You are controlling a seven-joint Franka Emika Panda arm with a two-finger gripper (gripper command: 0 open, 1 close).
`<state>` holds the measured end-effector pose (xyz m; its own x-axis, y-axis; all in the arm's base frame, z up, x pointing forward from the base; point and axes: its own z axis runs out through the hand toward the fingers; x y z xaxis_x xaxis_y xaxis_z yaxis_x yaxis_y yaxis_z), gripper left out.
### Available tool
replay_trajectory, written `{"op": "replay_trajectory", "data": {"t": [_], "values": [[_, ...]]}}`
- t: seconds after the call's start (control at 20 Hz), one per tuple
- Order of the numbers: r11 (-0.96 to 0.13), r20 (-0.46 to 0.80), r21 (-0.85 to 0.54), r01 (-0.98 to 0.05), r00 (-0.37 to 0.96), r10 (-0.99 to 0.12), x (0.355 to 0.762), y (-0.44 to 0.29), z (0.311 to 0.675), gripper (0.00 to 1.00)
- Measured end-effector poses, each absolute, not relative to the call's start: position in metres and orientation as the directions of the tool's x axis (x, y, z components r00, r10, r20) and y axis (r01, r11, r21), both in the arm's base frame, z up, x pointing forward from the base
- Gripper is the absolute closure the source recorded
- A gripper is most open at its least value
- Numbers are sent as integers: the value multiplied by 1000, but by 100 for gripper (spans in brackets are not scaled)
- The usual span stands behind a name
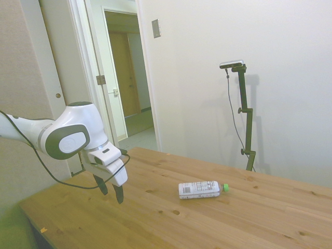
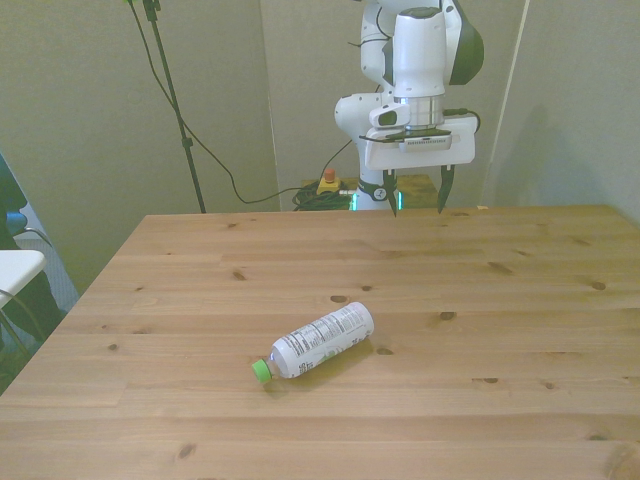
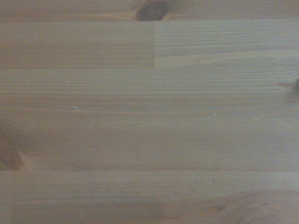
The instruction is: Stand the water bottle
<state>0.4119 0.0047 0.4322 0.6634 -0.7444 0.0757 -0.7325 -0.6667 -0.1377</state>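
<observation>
1. the water bottle [image 2: 322,339] lay on its side near the middle of the wooden table [image 2: 520,330], green cap [image 2: 261,371] toward the front view's left.
2. the gripper [image 2: 418,208] hung well apart from it, fingers spread wide, holding nothing.
3. the wrist view showed only bare planks [image 3: 149,121].

Bare table [image 2: 480,300] lies below and ahead of the open gripper [image 2: 417,205]; only the fallen water bottle [image 2: 322,339] lies ahead.

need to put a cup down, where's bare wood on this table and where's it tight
Nearly all of the table is bare. The widest free patch lies on the front view's right, beside the lying water bottle. It is tight only around that bottle, and at the far edge under the gripper.
</observation>
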Motion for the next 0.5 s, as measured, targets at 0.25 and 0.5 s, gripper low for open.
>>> {"op": "replay_trajectory", "data": {"t": [0.25,0.5], "values": [[-653,83,-139,-745,648,-757,420,3,436,0],[-550,112,-217,-806,539,-835,492,-25,472,0]]}}
